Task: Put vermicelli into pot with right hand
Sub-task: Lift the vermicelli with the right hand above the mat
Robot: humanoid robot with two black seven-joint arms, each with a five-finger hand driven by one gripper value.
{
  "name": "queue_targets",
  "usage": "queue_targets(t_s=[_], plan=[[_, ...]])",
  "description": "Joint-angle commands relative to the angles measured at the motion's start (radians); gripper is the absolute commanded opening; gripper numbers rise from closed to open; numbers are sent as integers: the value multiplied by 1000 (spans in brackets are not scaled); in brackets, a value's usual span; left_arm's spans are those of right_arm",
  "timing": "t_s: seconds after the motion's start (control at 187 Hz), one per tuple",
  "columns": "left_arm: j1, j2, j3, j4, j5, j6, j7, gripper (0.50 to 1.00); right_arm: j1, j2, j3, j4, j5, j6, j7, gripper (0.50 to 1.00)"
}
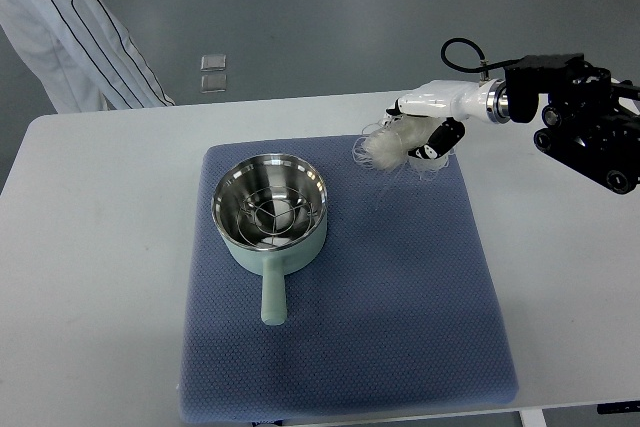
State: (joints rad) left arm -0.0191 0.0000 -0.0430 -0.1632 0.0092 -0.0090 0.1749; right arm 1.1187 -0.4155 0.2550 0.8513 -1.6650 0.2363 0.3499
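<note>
Right robot hand (418, 137) grips vermicelli (383, 150); pot (270, 209) apart.

Blue-grey textured mat (400, 327) on white table (90, 277); person's white pinstriped trousers (70, 27) at top left; grey floor (330, 17)

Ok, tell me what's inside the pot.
Inside the pot only a wire rack shows, over the shiny steel bottom. No vermicelli is in it: that is in the right hand. The bottom under the rack's wires is partly covered.

The right hand (425, 137) has a glossy white shell with black finger joints. Behind it sits a silver wrist ring, then a bulky black forearm with round fittings and a looping black cable.
</note>
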Motion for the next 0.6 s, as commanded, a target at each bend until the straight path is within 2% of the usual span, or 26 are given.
queue_targets(t_s=[0.0,0.3,0.466,0.595], plan=[[-1,0,0,1,0,0,0,1000,35,-3,16,0,4,3,3,582],[1,0,0,-1,0,0,0,1000,156,23,24,31,57,3,6,592],[-1,0,0,-1,0,0,0,1000,173,84,24,103,79,1,41,605],[-1,0,0,1,0,0,0,1000,168,138,24,135,85,0,43,605]])
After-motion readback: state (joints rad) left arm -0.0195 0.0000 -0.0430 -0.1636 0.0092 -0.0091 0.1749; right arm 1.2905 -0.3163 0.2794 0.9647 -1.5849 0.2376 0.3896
